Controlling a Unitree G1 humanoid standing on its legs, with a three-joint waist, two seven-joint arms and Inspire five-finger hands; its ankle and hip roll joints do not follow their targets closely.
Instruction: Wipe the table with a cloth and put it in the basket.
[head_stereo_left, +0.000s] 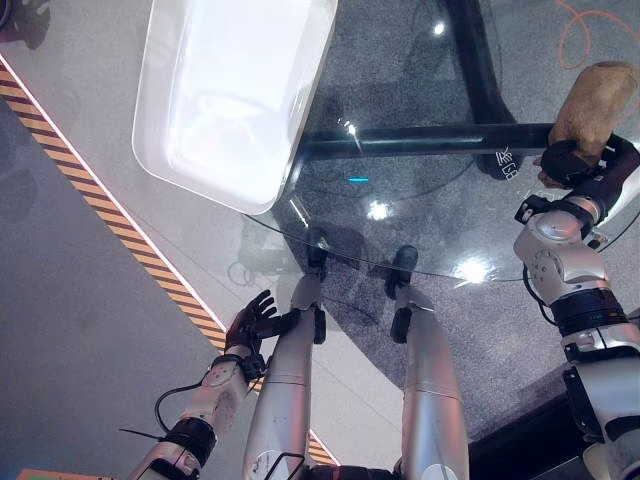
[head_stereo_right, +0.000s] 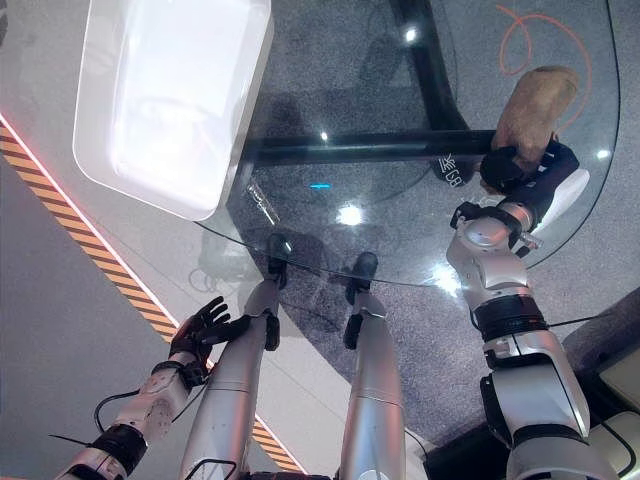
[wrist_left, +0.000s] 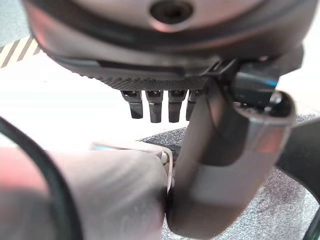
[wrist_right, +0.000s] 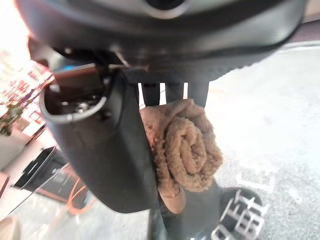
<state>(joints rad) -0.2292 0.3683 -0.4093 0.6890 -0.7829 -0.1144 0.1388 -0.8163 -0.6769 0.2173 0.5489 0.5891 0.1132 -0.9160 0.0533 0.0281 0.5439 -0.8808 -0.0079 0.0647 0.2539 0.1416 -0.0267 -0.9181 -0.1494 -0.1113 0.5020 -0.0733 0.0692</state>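
Right of the basket (head_stereo_left: 200, 150), the right hand (head_stereo_right: 520, 168) is clamping the rolled cloth (head_stereo_right: 535, 100) over the glass bench (head_stereo_left: 420, 230).
Left hand (head_stereo_left: 250, 322) is hanging slack-fingered below the basket; pressing the cloth flat before sweeping would likely wipe best.

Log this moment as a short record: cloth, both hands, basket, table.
cloth: brown, rolled up, held over the glass table's right side
right robot hand: curled round the cloth
left robot hand: fingers relaxed, holding nothing, low beside the table
basket: white, on the table's far left part, jutting past the edge
table: round glass top
cloth in basket: not yet
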